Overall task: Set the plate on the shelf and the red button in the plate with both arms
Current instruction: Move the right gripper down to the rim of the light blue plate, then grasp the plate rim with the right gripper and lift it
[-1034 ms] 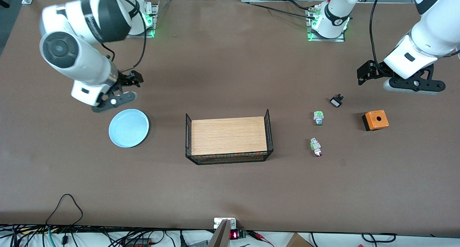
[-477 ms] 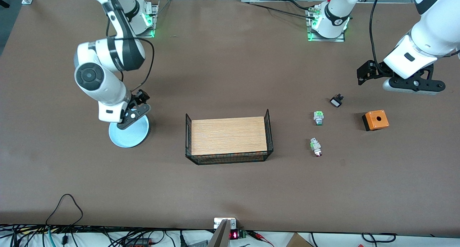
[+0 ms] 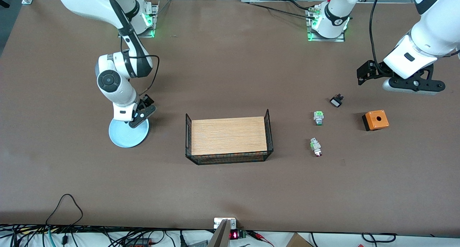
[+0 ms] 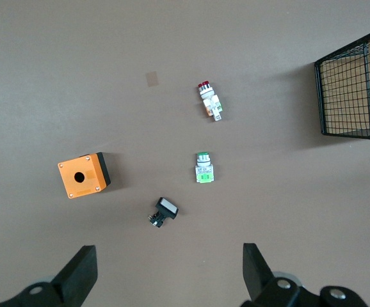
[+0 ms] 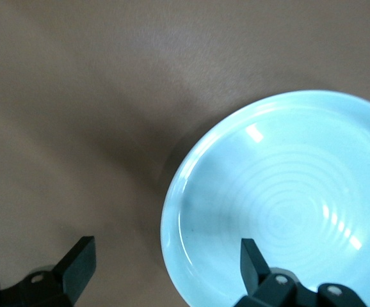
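Plate [image 3: 126,137] work is the step in hand: the right gripper [image 3: 138,114] hangs low over the plate's rim on the edge toward the wire basket [image 3: 229,159], jaws spread wide and holding nothing. In the right wrist view one finger [image 5: 257,262] stands over the pale blue inside of the plate [image 5: 281,204] and the other finger [image 5: 76,262] over bare table [image 5: 76,96], so the rim sits between them; I judge that this straddle is meant for pinching the thin edge, since a shallow plate gives no other hold. The plate lies flat on the table toward the right arm's end, well apart from the basket with its wooden floor. The left gripper [image 3: 395,82] waits in the air at the left arm's end, over bare table near the orange box [image 3: 375,120], its jaws wide apart and empty in the left wrist view [image 4: 166,272]. The red button [image 3: 316,147] lies on its side on the table between the basket and the orange box, nearer to the front camera than the green-tipped switch [image 3: 318,117] and the small black part [image 3: 336,101]. From above, the left wrist view shows the red button [image 4: 210,102] untouched, so its pickup looks not yet begun.
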Robot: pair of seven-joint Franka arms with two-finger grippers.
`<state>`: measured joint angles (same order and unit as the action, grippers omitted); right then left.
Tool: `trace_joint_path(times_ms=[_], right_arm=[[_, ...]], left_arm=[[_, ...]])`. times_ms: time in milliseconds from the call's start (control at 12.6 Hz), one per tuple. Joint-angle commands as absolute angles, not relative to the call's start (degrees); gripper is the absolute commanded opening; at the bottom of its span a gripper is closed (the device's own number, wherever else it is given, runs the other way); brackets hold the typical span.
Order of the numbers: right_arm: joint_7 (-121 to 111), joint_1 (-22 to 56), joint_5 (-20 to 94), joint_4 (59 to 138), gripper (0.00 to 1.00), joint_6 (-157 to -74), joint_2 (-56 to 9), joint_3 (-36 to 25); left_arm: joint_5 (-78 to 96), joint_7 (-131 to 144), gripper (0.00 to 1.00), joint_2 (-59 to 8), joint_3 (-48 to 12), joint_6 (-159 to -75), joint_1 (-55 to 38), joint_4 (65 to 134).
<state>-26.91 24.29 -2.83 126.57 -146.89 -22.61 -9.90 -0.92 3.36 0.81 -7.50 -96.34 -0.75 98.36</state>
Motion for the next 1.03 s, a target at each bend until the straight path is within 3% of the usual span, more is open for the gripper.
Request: trace_joint_path(times_ms=[0,80,239,557,955], right_arm=[[-27.6,24.1,-3.5,128.2,0.95,-150.6,-23.0,-9.8],[-27.7,24.1,-3.5,128.6,0.82,-151.5,-23.2,-9.8],[-28.6,24.3,-3.5,128.6,0.41,-151.5,-23.3,-9.8],[-30.1,24.3,-3.5,128.6,0.00,-151.6,-23.3,-9.8],[-31.6,24.3,-3.5,128.1,0.00,-151.5,-21.2,-9.8]], left_arm=[[-0.5,2.7,1.00,-0.1,-7.5,-95.0,-0.9,96.4],[-0.5,2.7,1.00,-0.1,-7.5,-95.0,-0.9,96.4],[-0.4,2.6,1.00,-0.1,-7.5,-95.0,-0.8,96.4],[-0.4,2.6,1.00,-0.1,-7.5,-95.0,-0.8,96.4],[-0.4,2.7,1.00,-0.1,-7.5,-95.0,-0.9,96.3]])
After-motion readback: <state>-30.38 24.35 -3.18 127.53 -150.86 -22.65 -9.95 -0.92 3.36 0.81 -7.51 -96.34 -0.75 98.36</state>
